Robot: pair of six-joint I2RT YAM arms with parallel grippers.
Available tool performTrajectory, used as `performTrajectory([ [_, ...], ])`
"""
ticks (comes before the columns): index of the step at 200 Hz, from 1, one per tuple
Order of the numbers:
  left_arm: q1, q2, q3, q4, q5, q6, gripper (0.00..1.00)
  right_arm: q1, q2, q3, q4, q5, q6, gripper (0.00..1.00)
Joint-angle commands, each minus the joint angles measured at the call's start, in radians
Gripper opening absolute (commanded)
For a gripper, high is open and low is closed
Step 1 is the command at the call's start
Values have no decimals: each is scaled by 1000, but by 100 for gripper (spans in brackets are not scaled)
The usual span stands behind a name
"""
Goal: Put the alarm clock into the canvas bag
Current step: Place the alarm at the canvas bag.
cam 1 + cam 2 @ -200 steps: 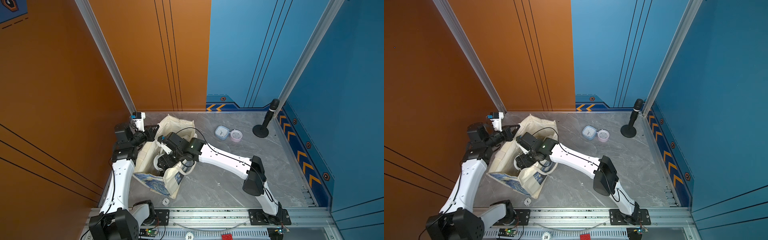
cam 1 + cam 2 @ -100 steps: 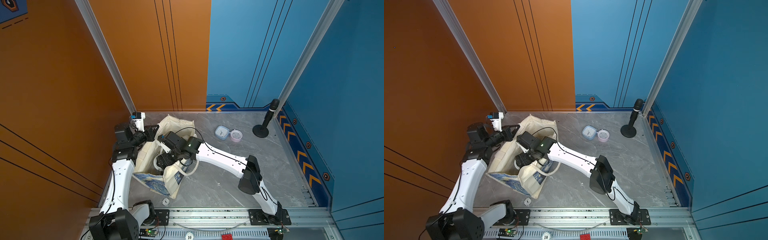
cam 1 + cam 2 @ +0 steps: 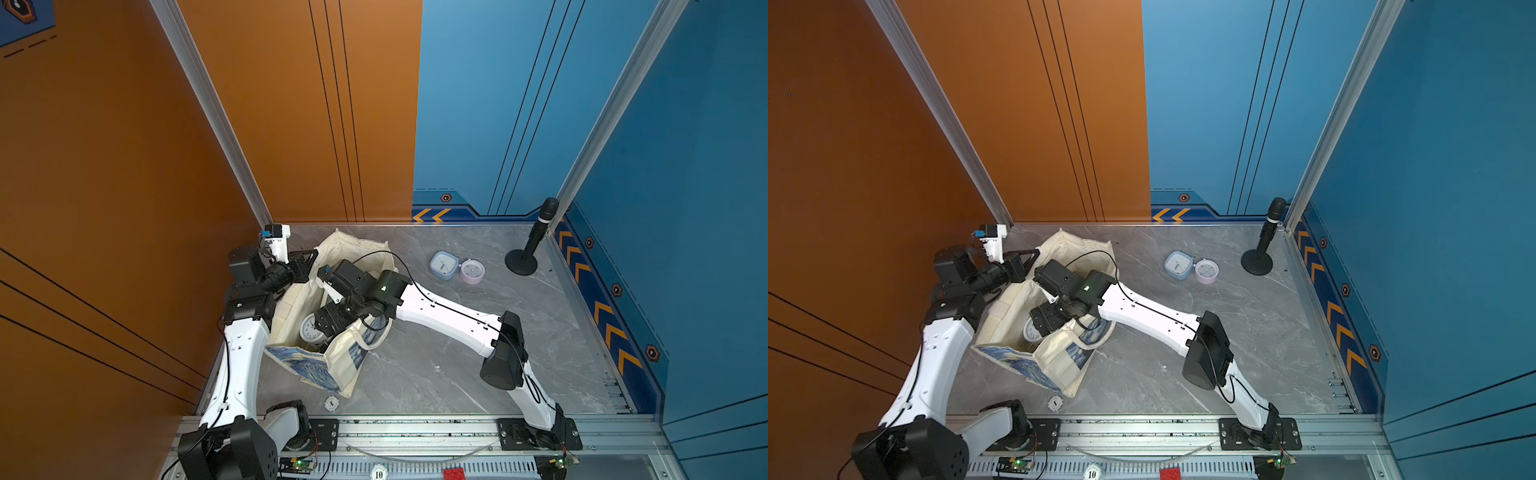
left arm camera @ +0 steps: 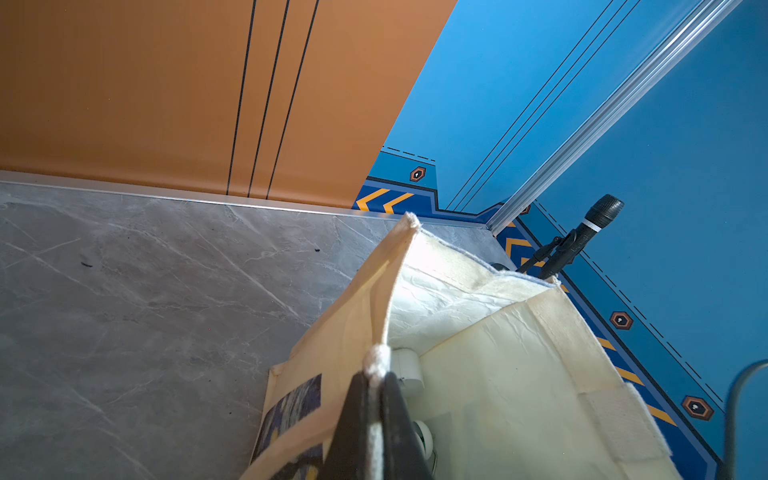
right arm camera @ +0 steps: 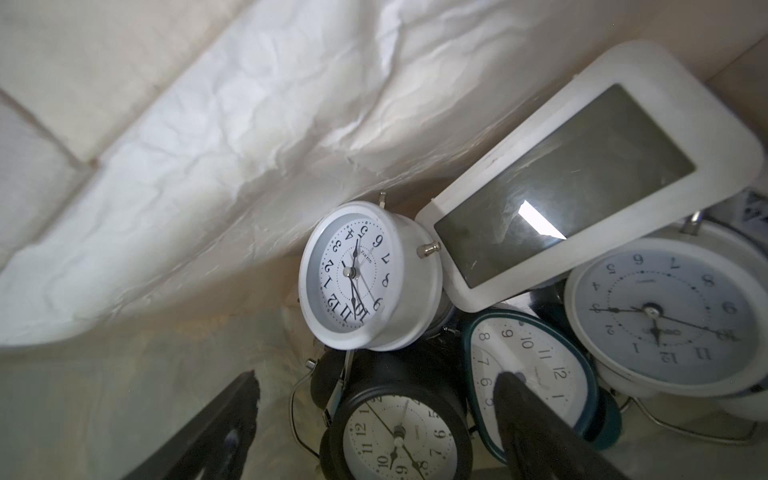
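Note:
The cream canvas bag (image 3: pixel 291 299) (image 3: pixel 1013 303) with the blue starry print stands open at the table's left. My left gripper (image 4: pixel 374 374) (image 3: pixel 309 259) is shut on the bag's rim seam and holds the mouth up. Reaching down into the bag, my right gripper (image 5: pixel 379 380) (image 3: pixel 328 322) is open. Its two black fingers (image 5: pixel 523 415) straddle a black twin-bell alarm clock (image 5: pixel 399 432) without pinching it. Several other clocks lie there too: a small white round one (image 5: pixel 365 274) (image 3: pixel 308 328), a white digital one (image 5: pixel 582 178), a teal-rimmed one (image 5: pixel 536 365).
On the table to the right of the bag lie a blue square clock (image 3: pixel 444 264) and a pink round clock (image 3: pixel 471 271). A black microphone on a stand (image 3: pixel 524 249) sits at the back right corner. A small white disc (image 3: pixel 331 403) lies by the front edge. Walls close three sides.
My right wrist has shifted slightly over the bag's mouth. The left arm and the bag have stayed still.

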Motion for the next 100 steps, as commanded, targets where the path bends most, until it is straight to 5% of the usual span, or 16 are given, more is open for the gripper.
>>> performTrajectory([
  [1, -6, -25, -10, 46, 11, -3, 0, -24, -86, 31, -10, 52, -18, 91],
  [100, -22, -31, -10, 45, 11, -5, 0, -140, -232, -5, -5, 183, -111, 94],
])
